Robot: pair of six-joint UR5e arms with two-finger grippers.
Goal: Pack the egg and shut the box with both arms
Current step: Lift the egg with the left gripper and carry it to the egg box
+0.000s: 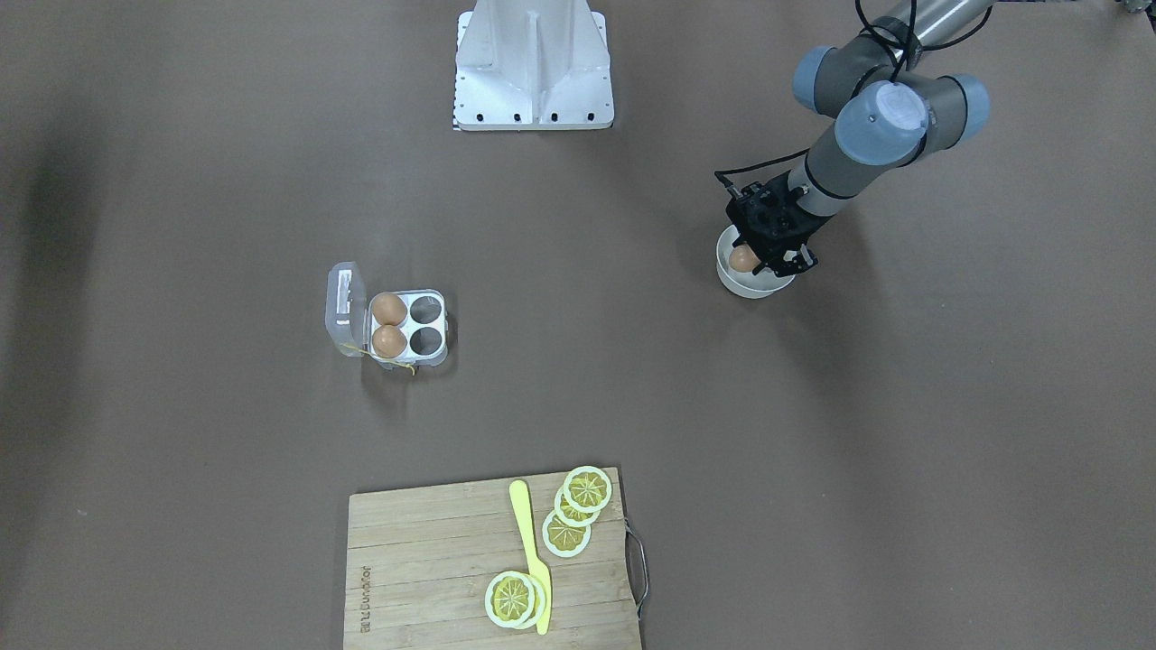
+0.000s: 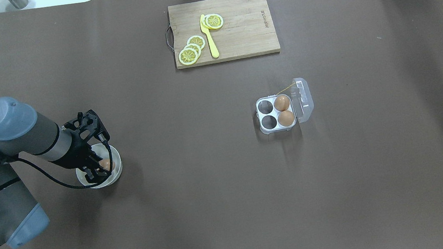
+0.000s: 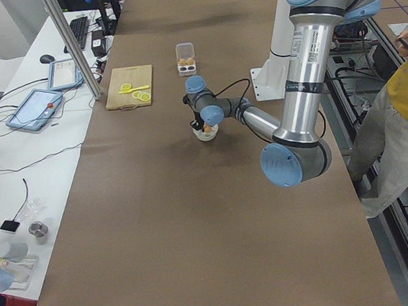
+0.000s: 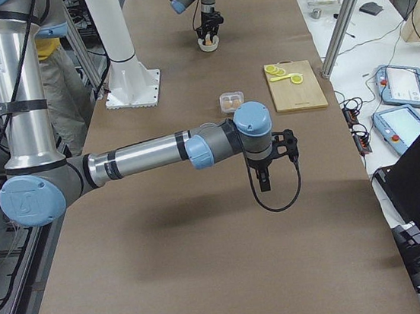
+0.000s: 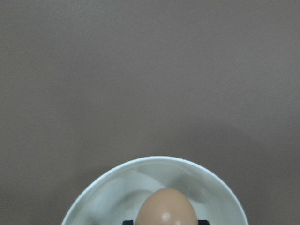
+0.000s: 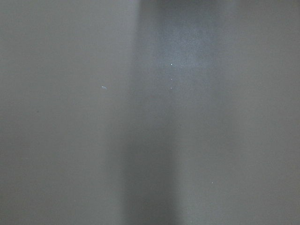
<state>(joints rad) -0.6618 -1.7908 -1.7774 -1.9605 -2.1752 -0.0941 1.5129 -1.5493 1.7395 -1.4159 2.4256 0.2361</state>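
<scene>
Possibly the left gripper (image 1: 754, 257), straddling the egg (image 5: 166, 208) in the white bowl (image 5: 108, 187) with its grip unclear, squeezes too hard and cracks it.

a robotics lab is indicated: robot arms (image 4: 140, 152) are mounted at a paper-covered desk (image 3: 160, 222), with teach pendants (image 4: 395, 85), a keyboard (image 3: 78, 27) and aluminium posts (image 3: 70, 43) seen alongside.

a wide open stretch of desk (image 2: 194, 178) runs from the bowl (image 2: 117, 173), whose wall rings the left arm (image 2: 16, 137)'s jaws and the egg (image 2: 104, 164), to the box (image 2: 263, 116), its lid (image 2: 302, 99) open on the side away from the bowl, with the cutting board (image 2: 243, 28) and stand (image 1: 533, 81) well apart.
</scene>
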